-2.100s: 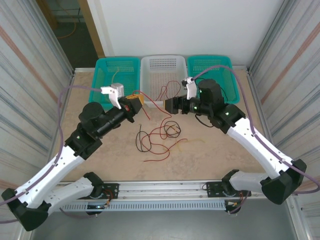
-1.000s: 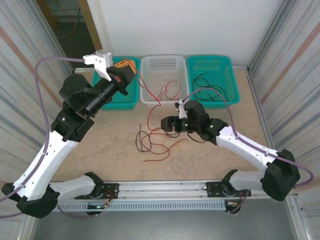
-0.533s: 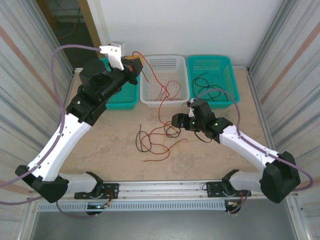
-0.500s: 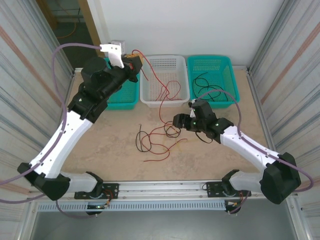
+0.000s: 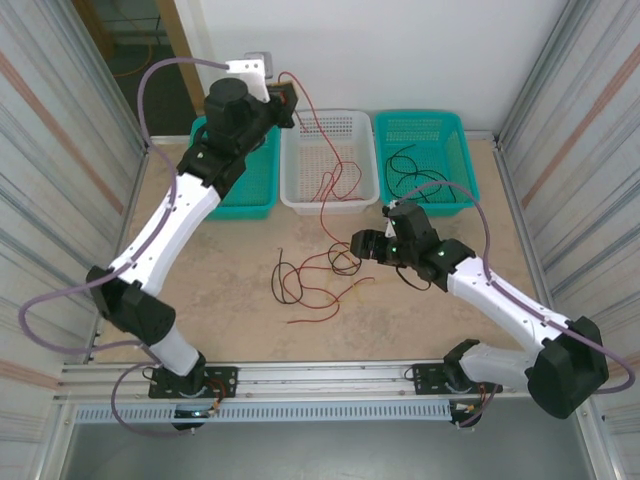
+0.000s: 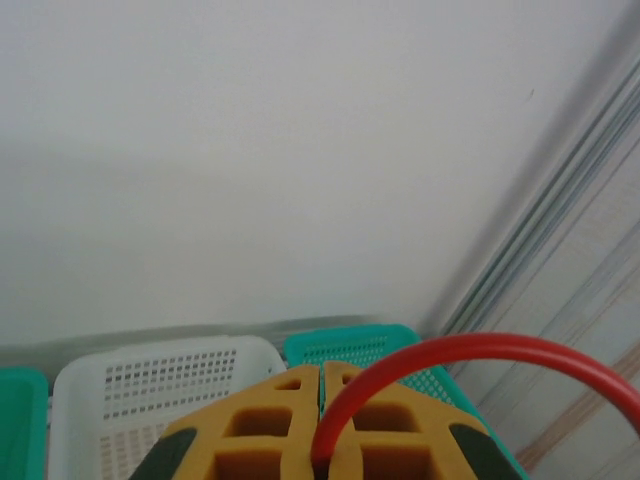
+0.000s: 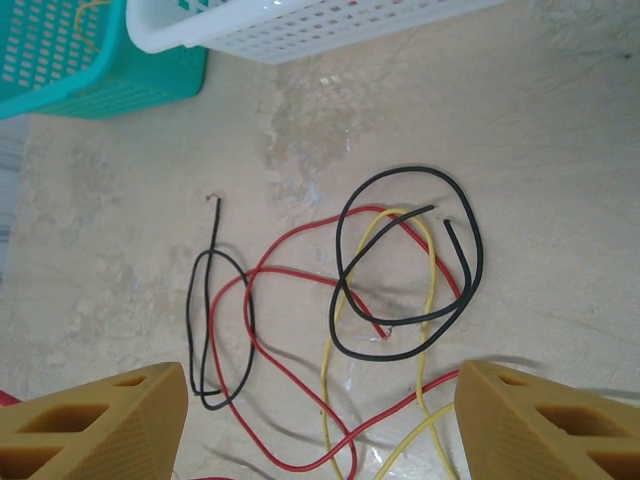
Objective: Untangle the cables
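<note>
My left gripper (image 5: 284, 98) is raised high over the back of the table, shut on a red cable (image 5: 322, 200) that hangs down past the white basket (image 5: 360, 124) to the tangle (image 5: 312, 278) on the table. In the left wrist view the orange fingers (image 6: 250, 430) pinch the red cable (image 6: 480, 347), which arcs off to the right. My right gripper (image 5: 358, 244) hovers open just above the tangle's right side. Between its fingers (image 7: 100, 425) lie a black loop (image 7: 472, 262), a red cable (image 7: 290, 276), a yellow cable (image 7: 337, 368) and a thinner black loop (image 7: 214, 330), crossing one another.
Three baskets stand along the back: a teal one (image 5: 255, 186) on the left, the white one in the middle, a teal one (image 5: 425, 118) on the right holding a black cable (image 5: 408, 165). Corrugated walls close both sides. A rail runs along the near edge.
The left arm has risen and swung back toward the wall, drawing the red cable up. The right gripper has stayed open over the tangle, coming down closer to it.
</note>
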